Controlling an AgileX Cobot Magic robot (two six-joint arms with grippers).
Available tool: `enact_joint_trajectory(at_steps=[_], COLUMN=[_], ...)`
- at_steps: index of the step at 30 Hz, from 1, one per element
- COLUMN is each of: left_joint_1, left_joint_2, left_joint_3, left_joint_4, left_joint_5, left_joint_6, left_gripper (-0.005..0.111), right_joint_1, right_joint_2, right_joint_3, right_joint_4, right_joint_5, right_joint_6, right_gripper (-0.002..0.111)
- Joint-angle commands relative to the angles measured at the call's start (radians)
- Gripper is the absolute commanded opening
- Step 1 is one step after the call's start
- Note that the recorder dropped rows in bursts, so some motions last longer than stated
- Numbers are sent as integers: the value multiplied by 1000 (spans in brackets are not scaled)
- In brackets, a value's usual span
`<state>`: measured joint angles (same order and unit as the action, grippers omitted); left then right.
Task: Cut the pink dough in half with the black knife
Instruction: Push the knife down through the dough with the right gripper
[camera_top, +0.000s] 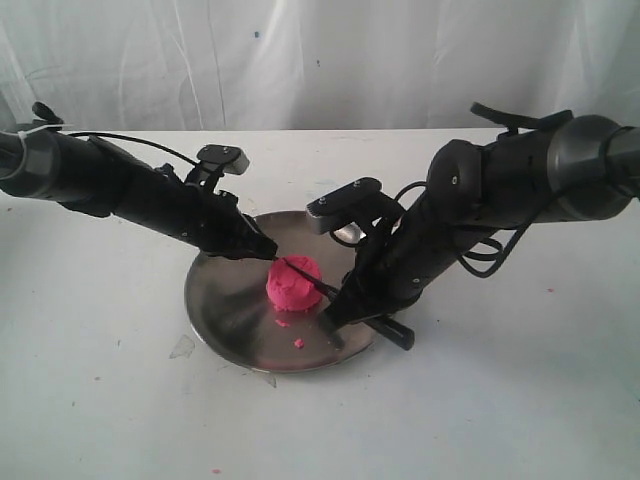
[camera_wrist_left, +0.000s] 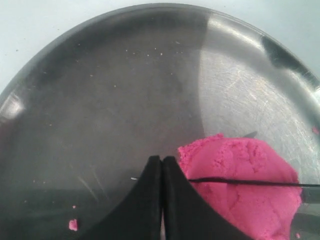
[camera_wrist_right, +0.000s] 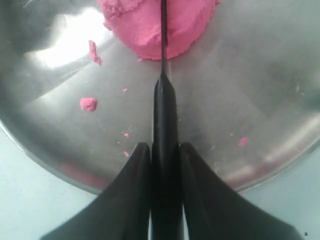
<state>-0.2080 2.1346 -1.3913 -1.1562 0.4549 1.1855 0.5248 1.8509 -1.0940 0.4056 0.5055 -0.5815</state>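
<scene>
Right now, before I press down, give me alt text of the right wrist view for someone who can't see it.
The right gripper clamps the handle of the black knife, whose thin blade lies across the middle of the pink dough lump. The dough sits on a steel plate scattered with small pink crumbs.
</scene>
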Motion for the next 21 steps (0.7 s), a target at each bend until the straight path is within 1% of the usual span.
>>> enact_joint_trajectory(at_steps=[1,21], left_joint_1=[-3,-3], left_joint_2=[21,17], left_joint_3=[6,6], left_joint_4=[-9,-9], left_joint_5=[16,35], left_joint_6=[2,2], left_gripper=[0,0], right_joint_1=[3,3], right_joint_2=[-15,37], right_joint_3=[-5,-1], right_joint_4=[0,0], right_joint_5=[12,6], right_joint_6=[-27,-27], right_gripper=[0,0])
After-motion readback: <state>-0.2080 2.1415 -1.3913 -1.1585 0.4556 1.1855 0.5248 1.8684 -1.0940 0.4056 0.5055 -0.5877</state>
